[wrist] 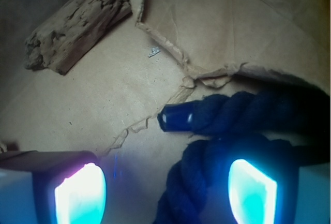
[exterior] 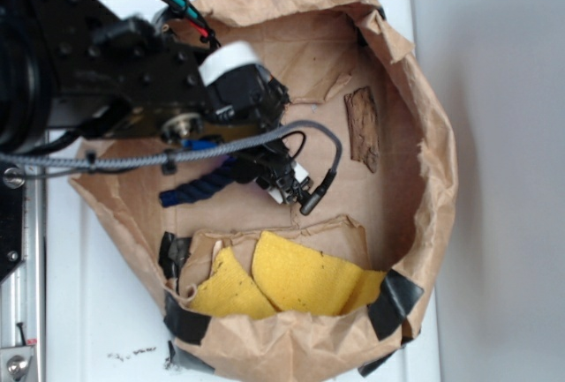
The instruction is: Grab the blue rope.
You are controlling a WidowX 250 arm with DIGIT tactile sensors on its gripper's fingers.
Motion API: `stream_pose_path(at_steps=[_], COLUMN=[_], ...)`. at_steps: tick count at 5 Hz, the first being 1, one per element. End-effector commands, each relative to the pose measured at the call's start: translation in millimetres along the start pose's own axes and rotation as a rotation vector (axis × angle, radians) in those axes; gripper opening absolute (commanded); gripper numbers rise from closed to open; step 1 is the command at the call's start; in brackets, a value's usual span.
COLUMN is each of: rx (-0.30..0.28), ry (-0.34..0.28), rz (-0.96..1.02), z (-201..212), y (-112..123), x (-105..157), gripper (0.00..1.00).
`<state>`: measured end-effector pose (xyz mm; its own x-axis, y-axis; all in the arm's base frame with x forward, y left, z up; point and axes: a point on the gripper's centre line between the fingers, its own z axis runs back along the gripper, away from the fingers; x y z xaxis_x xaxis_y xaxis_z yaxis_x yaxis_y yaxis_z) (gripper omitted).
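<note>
Your gripper [wrist: 165,193] hangs spread open low over the blue rope [wrist: 227,131], one strand between the pads [wrist: 80,193], positioned to pinch it.

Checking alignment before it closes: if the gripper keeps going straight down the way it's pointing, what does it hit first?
Most likely the blue rope, lying between the open gripper fingers toward the right one; depth is unclear.

The paper bag [exterior: 424,117] lies open on the worktop [exterior: 106,311]; inside it, the rope [exterior: 199,188] sits at centre under the pincer [exterior: 284,181]; the wood piece [exterior: 362,128] lies at 2 o'clock; the cloth [exterior: 291,280] at 6 o'clock.
</note>
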<state>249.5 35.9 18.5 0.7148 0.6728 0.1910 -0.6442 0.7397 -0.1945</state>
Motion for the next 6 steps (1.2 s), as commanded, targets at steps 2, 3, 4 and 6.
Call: stream_pose_path(at_steps=[2, 3, 4, 6], rx=[-0.004, -0.007, -0.01, -0.046], ry=[-0.004, 0.005, 0.003, 0.041], rz=[0.004, 0.006, 0.007, -0.008], z=[-2.3, 1.0, 2.3, 30.4], y=[7.1, 5.0, 4.1, 2.6], x=[0.8, 2.1, 3.8, 14.8], gripper=[0.0, 0.0, 0.0, 0.0])
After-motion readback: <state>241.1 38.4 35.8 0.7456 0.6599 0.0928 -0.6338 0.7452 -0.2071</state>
